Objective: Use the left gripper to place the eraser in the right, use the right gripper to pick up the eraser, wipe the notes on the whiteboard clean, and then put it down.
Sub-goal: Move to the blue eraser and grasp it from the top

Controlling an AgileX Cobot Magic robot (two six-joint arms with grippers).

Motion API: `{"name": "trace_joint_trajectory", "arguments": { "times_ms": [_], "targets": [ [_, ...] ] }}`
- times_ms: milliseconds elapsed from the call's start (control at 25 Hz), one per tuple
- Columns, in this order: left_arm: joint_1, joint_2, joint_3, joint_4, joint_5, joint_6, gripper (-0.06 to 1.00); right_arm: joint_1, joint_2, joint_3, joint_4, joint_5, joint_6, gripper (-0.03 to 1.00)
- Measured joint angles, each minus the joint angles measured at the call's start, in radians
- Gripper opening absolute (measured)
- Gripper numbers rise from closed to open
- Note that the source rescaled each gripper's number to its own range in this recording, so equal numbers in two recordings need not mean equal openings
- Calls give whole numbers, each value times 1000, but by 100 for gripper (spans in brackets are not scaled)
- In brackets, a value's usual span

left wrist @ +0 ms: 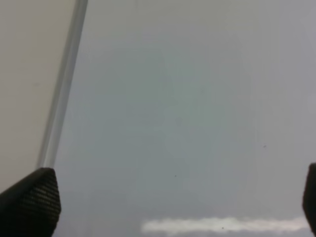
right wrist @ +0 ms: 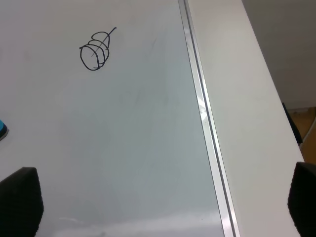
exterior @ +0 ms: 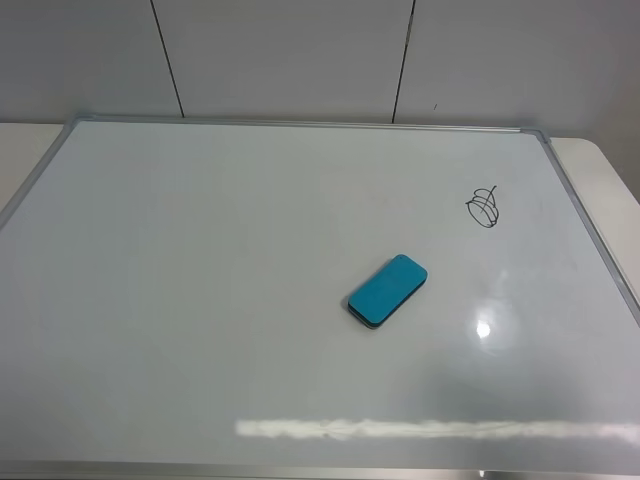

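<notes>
The teal-blue eraser lies flat and slanted on the whiteboard, right of the middle. A sliver of it shows in the right wrist view. The notes, a small black scribble, sit up and to the right of the eraser, also in the right wrist view. Neither arm shows in the exterior high view. The left gripper is open and empty over bare board near the board's frame. The right gripper is open and empty over the board's right edge.
The whiteboard's silver frame runs along the right side, with white table beyond it and the table's edge farther out. A grey panelled wall stands behind the board. Light glare streaks the board near the front.
</notes>
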Motion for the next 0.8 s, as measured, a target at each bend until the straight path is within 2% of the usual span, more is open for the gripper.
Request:
{"name": "trace_joint_trajectory", "arguments": {
  "times_ms": [800],
  "targets": [
    [-1,0,0,1,0,-3,100,0,0,0,0,0,0,100]
  ]
}}
